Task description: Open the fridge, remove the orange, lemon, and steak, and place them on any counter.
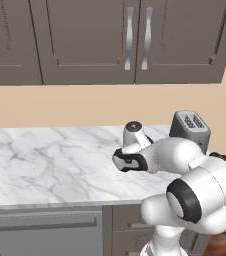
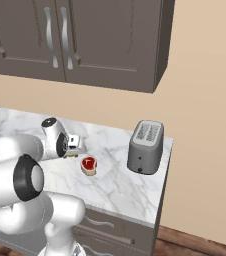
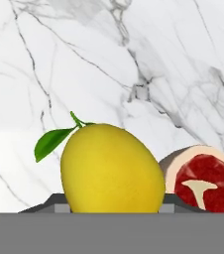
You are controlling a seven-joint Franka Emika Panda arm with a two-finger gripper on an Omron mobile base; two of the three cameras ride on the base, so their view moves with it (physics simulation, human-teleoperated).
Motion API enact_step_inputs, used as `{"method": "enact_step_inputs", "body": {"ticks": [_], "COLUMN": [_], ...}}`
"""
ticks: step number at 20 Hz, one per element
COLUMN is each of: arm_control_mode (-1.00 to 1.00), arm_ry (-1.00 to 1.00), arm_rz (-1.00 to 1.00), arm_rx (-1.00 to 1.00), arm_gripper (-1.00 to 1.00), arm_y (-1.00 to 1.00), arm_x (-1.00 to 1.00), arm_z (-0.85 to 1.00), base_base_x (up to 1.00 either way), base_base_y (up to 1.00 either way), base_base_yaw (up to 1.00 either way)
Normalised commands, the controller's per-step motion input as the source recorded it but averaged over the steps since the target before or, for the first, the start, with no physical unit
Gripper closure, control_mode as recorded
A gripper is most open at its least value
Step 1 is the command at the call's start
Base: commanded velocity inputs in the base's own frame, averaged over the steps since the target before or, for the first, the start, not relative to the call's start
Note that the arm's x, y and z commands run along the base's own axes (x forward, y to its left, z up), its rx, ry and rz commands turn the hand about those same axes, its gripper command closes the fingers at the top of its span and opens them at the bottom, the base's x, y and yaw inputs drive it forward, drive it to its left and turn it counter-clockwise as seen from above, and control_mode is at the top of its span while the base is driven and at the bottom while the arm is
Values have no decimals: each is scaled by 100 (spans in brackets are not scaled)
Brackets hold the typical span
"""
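Observation:
The yellow lemon [image 3: 111, 168], with a green leaf at its stem, sits between the fingertips of my gripper [image 3: 112, 204], which is shut on it just above the white marble counter [image 3: 134, 59]. In the right base view the gripper [image 2: 74, 151] hangs low over the counter [image 2: 125, 187] with a bit of the lemon [image 2: 72, 155] showing under the hand. The red steak [image 2: 89, 165] with its pale fat rim lies flat on the marble just right of the gripper, close beside the lemon in the hand view [image 3: 203, 181]. The fridge and the orange are out of view.
A grey toaster [image 2: 145, 146] stands near the counter's right end, also seen behind the arm [image 1: 190, 127]. Dark brown wall cabinets [image 1: 135, 40] hang above. The counter [image 1: 45, 160] stretches left; its right edge drops off past the toaster.

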Motion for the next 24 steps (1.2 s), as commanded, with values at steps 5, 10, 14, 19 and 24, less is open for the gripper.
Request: {"method": "enact_step_inputs", "body": {"ticks": [5, 10, 14, 19, 24], "arm_control_mode": [-100, -100, -100, -100, -100], "arm_ry": [0, 0, -2, -10, -1], "arm_rz": [0, 0, 0, -1, -8], "arm_rx": [0, 0, 0, 1, 14], "arm_gripper": [-100, -100, -100, -100, -100], "arm_y": [0, 0, 0, 0, -23], "arm_x": [14, 7, -8, -79, -100], "arm_z": [-1, 0, 12, 49, 76], "base_base_x": [0, 0, 0, 0, 0], "base_base_y": [0, 0, 0, 0, 0], "base_base_yaw": [0, 0, 0, 0, 0]}}
